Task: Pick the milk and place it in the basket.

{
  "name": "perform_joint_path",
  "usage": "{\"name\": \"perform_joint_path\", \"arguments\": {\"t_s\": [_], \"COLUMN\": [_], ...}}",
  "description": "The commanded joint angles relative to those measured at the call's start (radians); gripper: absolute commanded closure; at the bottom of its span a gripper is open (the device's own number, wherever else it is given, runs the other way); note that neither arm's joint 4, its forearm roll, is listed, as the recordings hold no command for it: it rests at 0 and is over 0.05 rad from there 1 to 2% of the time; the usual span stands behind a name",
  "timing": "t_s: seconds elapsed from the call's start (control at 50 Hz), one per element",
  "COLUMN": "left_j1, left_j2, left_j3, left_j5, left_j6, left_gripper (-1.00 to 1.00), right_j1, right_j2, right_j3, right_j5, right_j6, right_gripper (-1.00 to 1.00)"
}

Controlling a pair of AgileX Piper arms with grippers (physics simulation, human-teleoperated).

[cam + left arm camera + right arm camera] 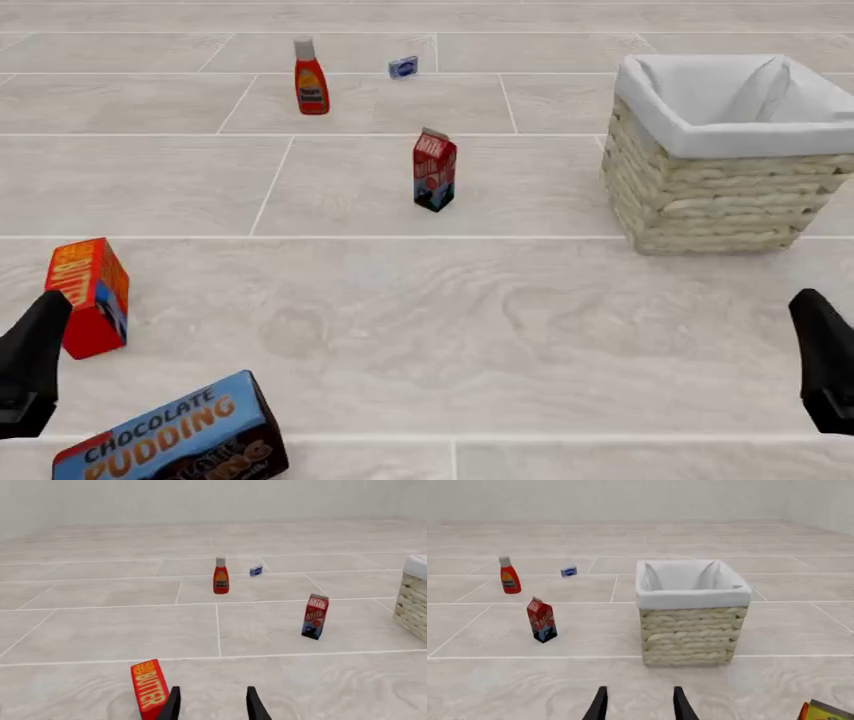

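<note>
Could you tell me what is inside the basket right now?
Only the white cloth liner shows inside the basket; its floor is hidden by the walls. The milk stands outside.

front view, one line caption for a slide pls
Red-topped milk carton stands left of the straw wicker basket, both end effectors back.

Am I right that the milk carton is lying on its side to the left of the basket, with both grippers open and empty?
Not quite: the milk stands upright, as the front view shows. It is left of the basket, and the left gripper and right gripper are open and empty.
</note>
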Motion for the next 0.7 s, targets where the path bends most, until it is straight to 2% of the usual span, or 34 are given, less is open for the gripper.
{"name": "perform_joint_path", "arguments": {"t_s": [0.02, 0.04, 0.1, 0.16, 0.22, 0.32, 0.5, 0.62, 0.7], "left_j1": [0.025, 0.025, 0.025, 0.025, 0.025, 0.025, 0.025, 0.025, 0.025], "left_j2": [-0.021, -0.021, -0.021, -0.021, -0.021, -0.021, -0.021, -0.021, -0.021], "left_j3": [0.023, 0.023, 0.023, 0.023, 0.023, 0.023, 0.023, 0.023, 0.023], "left_j5": [-0.027, -0.027, -0.027, -0.027, -0.027, -0.027, -0.027, -0.027, -0.027], "left_j6": [-0.026, -0.026, -0.026, -0.026, -0.026, -0.026, -0.026, -0.026, -0.026], "left_gripper": [-1.00, -1.00, -1.00, -1.00, -1.00, -1.00, -1.00, -1.00, -1.00], "right_j1": [0.020, 0.020, 0.032, 0.035, 0.045, 0.050, 0.080, 0.103, 0.133], "right_j2": [-0.026, -0.026, -0.026, -0.026, -0.026, -0.026, -0.026, -0.026, -0.026], "right_j3": [0.027, 0.027, 0.026, 0.022, 0.017, 0.025, 0.025, 0.027, 0.027], "right_j5": [0.008, 0.001, -0.004, -0.011, -0.010, -0.007, -0.007, -0.005, -0.013], "right_j6": [-0.019, -0.029, -0.012, -0.031, -0.018, -0.047, -0.046, -0.091, -0.090], "right_gripper": [-1.00, -1.00, -1.00, -1.00, -1.00, -1.00, -1.00, -1.00, -1.00]}}
